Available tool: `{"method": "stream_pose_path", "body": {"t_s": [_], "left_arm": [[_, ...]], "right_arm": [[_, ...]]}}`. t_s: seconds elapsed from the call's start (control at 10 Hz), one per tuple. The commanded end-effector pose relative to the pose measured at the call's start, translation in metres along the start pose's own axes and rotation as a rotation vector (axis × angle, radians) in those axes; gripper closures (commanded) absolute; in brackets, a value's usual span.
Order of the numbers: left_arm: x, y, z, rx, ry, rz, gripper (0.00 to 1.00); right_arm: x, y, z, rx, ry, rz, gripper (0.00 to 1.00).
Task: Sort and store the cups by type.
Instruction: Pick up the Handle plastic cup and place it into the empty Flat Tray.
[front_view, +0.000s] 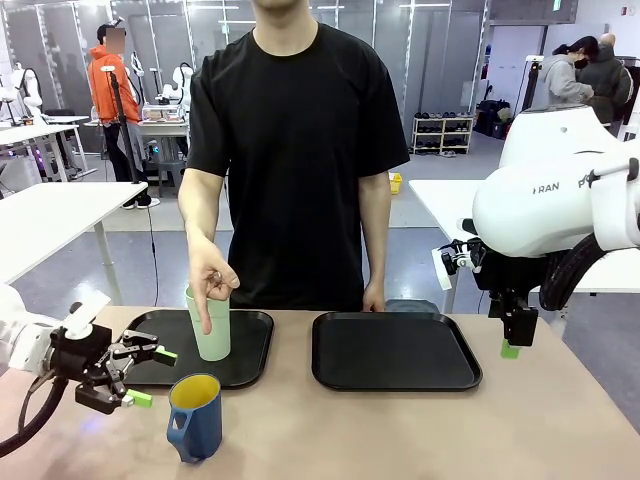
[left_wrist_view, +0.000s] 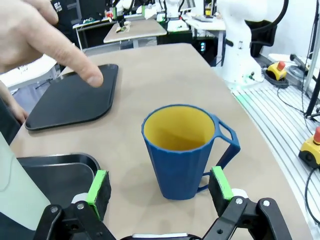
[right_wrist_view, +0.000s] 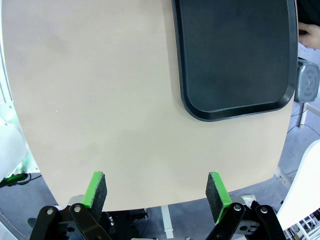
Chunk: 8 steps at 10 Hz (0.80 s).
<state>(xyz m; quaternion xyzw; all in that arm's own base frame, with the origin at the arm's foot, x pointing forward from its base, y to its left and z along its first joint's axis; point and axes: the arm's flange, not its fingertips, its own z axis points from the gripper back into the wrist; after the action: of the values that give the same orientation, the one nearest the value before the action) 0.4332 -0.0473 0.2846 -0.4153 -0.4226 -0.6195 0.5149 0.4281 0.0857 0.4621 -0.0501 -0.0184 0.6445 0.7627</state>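
Left jaws: standing wide open, gripping nothing, hovering low at the lower left of the front view and facing the dark blue handled mug with the yellow inside (front_view: 195, 415). The mug is sitting upright on the bare tan counter (front_view: 400, 430), just in front of the near edge of the left black plastic tray (front_view: 255, 345). In the left wrist view it is sitting just beyond the green pads (left_wrist_view: 98, 186), roughly centred between them, with its handle sticking out toward the right-hand pad.

The tall pale mint-green handleless tumbler (front_view: 212, 335) is standing upright on the left tray. The person's hand (front_view: 212, 278) is hanging at its rim with the index finger pointing down its side; I cannot tell whether it is touching.

Right jaws: also spread open and empty, hanging at the right of the front view beside the bare right black tray (front_view: 395, 350).

Risks, as I am judging them:
- One pad may be heading for the handle rather than the wall. That would spin the mug or leave a lopsided hold.
- The mug is narrowing toward its base, so a low, hasty push could tip it.
- The tumbler and the hand are close behind the mug. A wide swing or overshoot could knock the tall tumbler over or brush the fingers.
- Setting the mug on the tumbler's tray would mix the types.
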Motion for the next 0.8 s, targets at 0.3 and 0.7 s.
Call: {"method": "stream_pose_path", "body": {"t_s": [0.3,0.7], "left_arm": [[-0.003,-0.001,0.002,-0.008,-0.011,0.008,0.00],[-0.006,-0.002,0.002,-0.011,-0.008,0.018,0.00]], "right_arm": [[-0.001,-0.001,0.001,0.001,0.011,-0.004,0.00],[-0.001,-0.001,0.001,0.001,0.011,-0.004,0.00]]}}
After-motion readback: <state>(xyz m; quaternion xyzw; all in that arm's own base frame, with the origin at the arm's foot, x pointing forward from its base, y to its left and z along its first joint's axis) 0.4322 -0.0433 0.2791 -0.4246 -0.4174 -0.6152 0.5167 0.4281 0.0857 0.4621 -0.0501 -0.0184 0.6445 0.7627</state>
